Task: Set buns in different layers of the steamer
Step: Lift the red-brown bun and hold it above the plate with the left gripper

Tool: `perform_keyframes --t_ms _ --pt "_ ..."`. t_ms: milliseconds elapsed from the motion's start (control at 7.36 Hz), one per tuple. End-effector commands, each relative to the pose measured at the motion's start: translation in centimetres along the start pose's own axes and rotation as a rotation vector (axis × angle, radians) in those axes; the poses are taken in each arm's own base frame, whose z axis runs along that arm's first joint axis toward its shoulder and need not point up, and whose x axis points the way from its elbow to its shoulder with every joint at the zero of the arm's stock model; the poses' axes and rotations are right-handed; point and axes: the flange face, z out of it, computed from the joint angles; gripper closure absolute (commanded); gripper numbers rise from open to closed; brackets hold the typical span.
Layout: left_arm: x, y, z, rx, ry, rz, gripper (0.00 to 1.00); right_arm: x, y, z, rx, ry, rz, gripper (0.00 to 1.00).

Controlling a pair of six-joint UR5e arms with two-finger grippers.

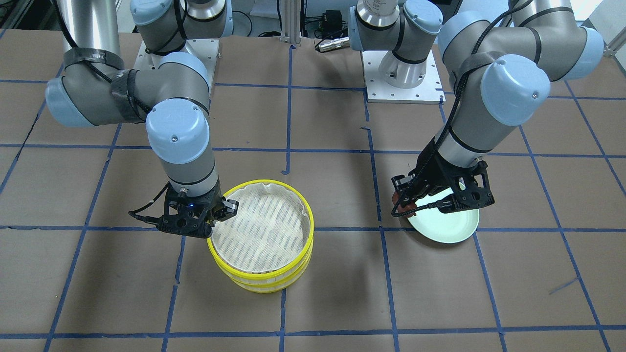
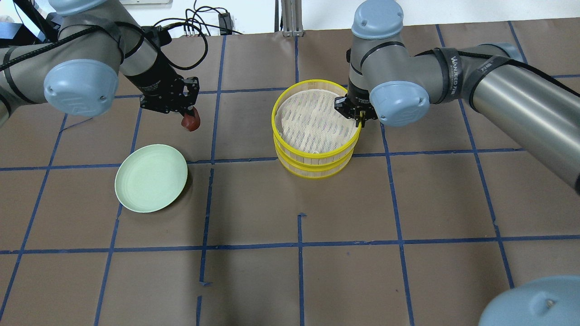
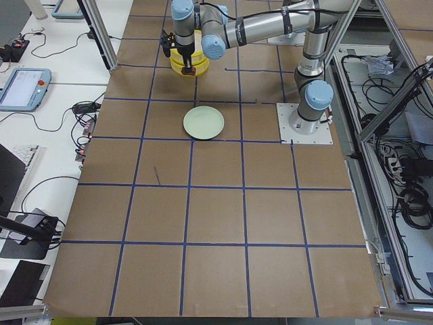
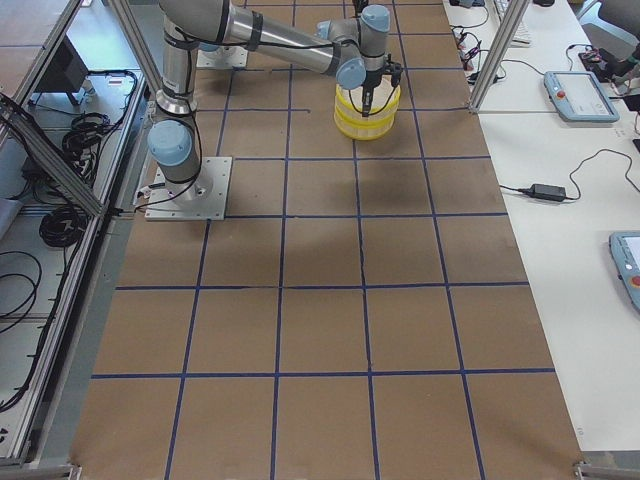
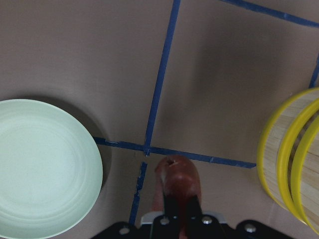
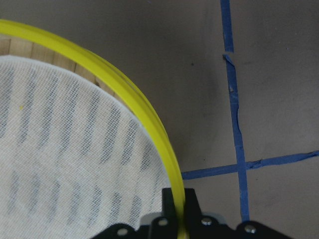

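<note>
The two steamer layers [image 2: 315, 156] stand stacked, with yellow rims and a white mesh liner on top that holds nothing. My right gripper [image 2: 358, 116] is shut on the top layer's rim; the right wrist view shows the fingers [image 6: 170, 201] pinching the yellow rim [image 6: 149, 119]. My left gripper [image 2: 188, 113] is shut on the dark red-brown bun [image 2: 191, 121] and holds it above the table, between the plate and the steamer. The bun [image 5: 177, 179] shows between the fingers in the left wrist view. The white bun is out of view.
A pale green plate [image 2: 151, 177] lies bare on the table below and beside my left gripper; it also shows in the left wrist view [image 5: 40, 164]. The brown table carries a grid of blue tape lines [image 2: 299, 244].
</note>
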Motion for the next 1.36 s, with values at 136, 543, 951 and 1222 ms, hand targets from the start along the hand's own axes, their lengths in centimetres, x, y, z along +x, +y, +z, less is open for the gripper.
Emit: perform_keyframes --t_ms 136,543,951,1222 --pt "-0.02 0.04 -0.06 0.0 -0.002 0.003 0.87 -0.28 -0.33 0.59 0.007 -0.005 0.005 0.88" --pt "-0.02 0.0 0.03 -0.001 -0.002 0.001 0.88 -1.01 0.15 0.87 0.001 0.0 -0.011 0.88" --pt "-0.02 0.05 -0.04 -0.001 -0.002 0.001 0.88 -0.94 0.11 0.84 0.002 0.008 -0.02 0.86" --pt "-0.03 0.05 -0.04 -0.001 -0.004 0.003 0.88 -0.87 0.19 0.49 0.005 0.008 -0.021 0.86"
